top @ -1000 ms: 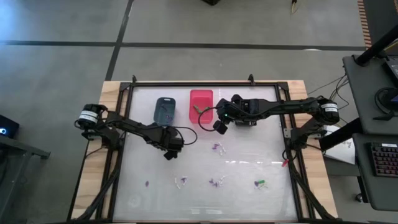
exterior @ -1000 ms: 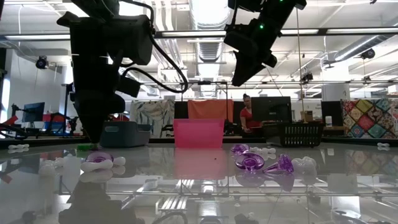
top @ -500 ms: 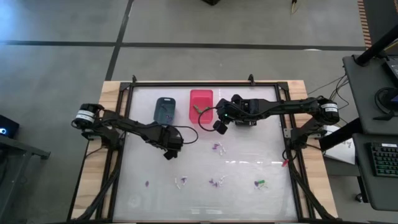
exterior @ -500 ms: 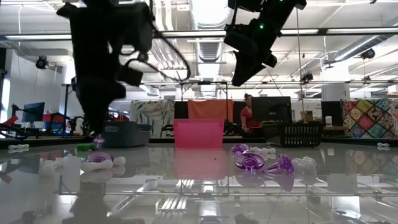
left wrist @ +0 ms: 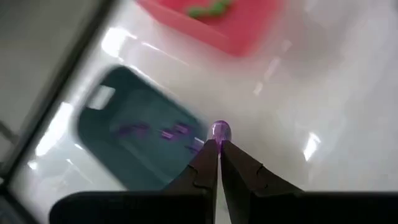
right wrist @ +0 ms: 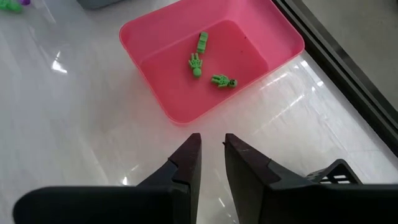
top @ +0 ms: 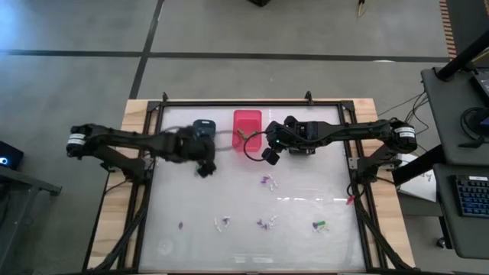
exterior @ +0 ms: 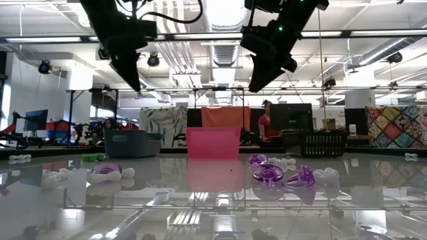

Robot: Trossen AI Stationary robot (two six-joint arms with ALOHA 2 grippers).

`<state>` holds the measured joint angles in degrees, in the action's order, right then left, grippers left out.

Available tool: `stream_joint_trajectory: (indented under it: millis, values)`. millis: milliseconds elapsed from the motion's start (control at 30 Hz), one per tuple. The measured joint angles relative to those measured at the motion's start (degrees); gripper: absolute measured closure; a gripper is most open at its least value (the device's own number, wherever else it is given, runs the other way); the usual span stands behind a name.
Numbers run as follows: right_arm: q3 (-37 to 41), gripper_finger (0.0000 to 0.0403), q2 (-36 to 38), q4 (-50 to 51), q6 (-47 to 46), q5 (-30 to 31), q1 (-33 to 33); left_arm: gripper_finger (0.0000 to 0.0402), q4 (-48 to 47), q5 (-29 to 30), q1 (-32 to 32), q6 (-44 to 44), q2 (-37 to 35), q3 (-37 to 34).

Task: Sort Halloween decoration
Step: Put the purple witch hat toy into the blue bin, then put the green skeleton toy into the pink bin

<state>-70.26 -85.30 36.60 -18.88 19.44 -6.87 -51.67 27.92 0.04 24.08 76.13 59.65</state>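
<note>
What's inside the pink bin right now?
Three small green trinkets lie on the floor of the pink bin, seen from the right wrist. Nothing covers them; the near wall hides a sliver of floor.

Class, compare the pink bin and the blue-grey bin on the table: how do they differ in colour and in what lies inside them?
The pink rectangular plastic bin holds green trinkets; the blue-grey rectangular plastic bin holds purple trinkets. The left gripper, shut on a small purple trinket, hangs at the blue-grey bin's edge, while the right gripper is beside the pink bin and carries nothing. Both bins are open-topped and stand side by side at the table's far edge.
</note>
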Motion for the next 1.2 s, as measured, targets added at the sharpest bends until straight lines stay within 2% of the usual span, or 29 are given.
stream_joint_trajectory:
  millis: [233, 400, 533, 667, 900, 1067, 1133, 1200]
  values:
    - [0.00, 0.0342, 0.00, -0.02, 0.00, -0.01, 0.00, 0.0401, 0.61, 0.10, 14.70, -6.05, 0.56, -0.79]
    - [0.00, 0.0342, 0.00, 0.00, -0.04, -0.02, 0.00, 0.0402, 2.32, -2.76, 21.01, -8.59, 4.87, -1.98]
    - [0.00, 0.0342, 0.00, 0.03, -0.06, -0.15, 0.00, 0.0399, 2.38, -0.94, 21.47, -8.61, 8.33, -2.07]
    - [0.00, 0.0342, 0.00, 0.09, -0.02, -0.17, 0.00, 0.0379, 2.39, -0.09, 21.35, -8.61, 10.03, -2.07]
    - [0.00, 0.0342, 0.00, 0.20, -1.15, -0.48, 0.28, 0.0331, 2.37, -0.02, 21.21, -8.60, 10.00, -2.07]
    - [0.00, 0.0342, 0.00, 0.20, -4.00, -0.64, 1.62, 0.0317, 3.11, 0.04, 19.09, -8.48, 8.39, -2.07]
    - [-0.02, 0.0342, 0.02, 0.20, -5.79, -2.23, 2.25, 0.0316, 4.36, 0.06, 17.56, -8.42, 7.41, -2.07]
    - [-0.02, 0.0342, 0.02, 0.18, -7.10, -6.66, 2.75, 0.0316, 5.94, 0.09, 15.66, -8.41, 6.27, -2.07]
